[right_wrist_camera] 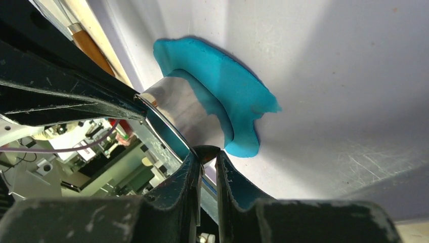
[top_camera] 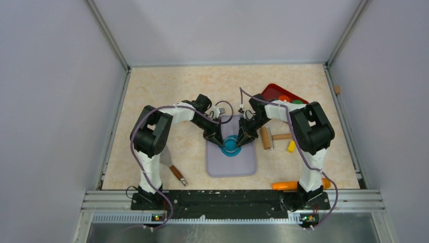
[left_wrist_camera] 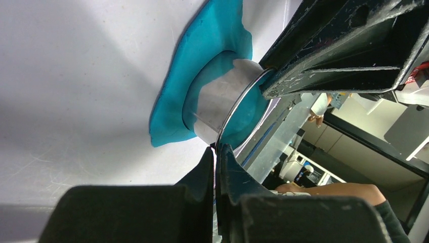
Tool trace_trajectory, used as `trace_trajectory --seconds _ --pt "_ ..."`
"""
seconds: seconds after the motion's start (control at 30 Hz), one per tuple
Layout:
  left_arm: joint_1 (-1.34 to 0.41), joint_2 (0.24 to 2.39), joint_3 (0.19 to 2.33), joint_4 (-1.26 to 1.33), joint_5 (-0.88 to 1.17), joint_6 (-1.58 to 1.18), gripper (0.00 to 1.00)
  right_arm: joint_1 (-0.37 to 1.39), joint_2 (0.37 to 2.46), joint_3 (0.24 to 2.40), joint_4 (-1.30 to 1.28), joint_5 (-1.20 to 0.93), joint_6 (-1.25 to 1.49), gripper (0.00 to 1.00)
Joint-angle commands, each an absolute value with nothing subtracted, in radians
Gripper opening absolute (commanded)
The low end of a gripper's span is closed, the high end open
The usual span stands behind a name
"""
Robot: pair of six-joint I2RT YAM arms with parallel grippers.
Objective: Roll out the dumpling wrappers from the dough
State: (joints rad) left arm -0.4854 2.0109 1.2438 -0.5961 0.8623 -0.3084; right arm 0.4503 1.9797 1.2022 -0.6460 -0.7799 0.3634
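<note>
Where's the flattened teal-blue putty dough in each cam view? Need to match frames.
Top external: the flattened teal-blue putty dough sits at centre frame, at about the middle of the lavender mat.
Left wrist: upper centre, dough spread around the ring.
Right wrist: upper centre, dough.
Shared landmark: the shiny metal ring standing in the dough.

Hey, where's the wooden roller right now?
In the top view, the wooden roller lies on the table just right of the lavender mat, on the near side of the red tray.
</note>
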Motion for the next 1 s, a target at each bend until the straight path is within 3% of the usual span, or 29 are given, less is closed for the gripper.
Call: trace_trajectory --seconds 0.0,0.53,0.97 --pt "-0.56 2.109 1.158 -0.496 0.467 -0.164 0.0 0.505 2.074 1.217 -0.399 -0.526 0.315 0.0" --pt "-0.471 2.242 1.468 -0.631 0.451 -0.15 0.0 0.551 1.996 1.013 -0.351 -0.622 0.371 0.0" --pt "-0.541 2.104 1.244 -0.57 0.485 -0.172 0.0 0.503 2.107 1.288 -0.412 -0.506 0.309 0.0"
